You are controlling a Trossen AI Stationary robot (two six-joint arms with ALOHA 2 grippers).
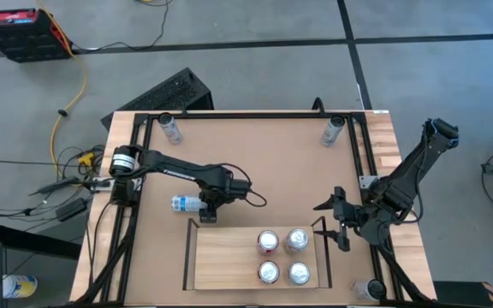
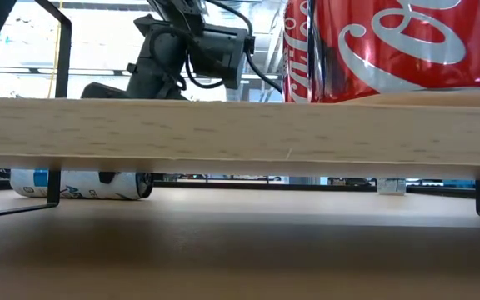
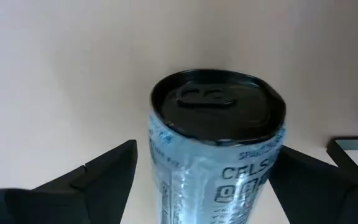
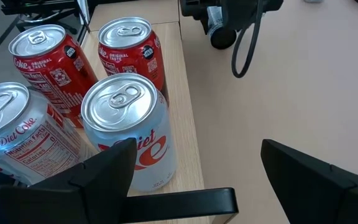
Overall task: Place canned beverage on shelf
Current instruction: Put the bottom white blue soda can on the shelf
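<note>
Left gripper (image 1: 206,211) straddles the lying can (image 1: 185,204), fingers apart.

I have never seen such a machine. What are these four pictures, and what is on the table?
Two dark robot arms work at a brown table. One camera looks down from above, one sits at table height, one rides on each wrist. The left gripper is at a pale blue can with a black top that lies on its side, fingers open on either side of it. The right gripper waits open beside the pale wooden shelf, where four red and silver cans stand.
</note>
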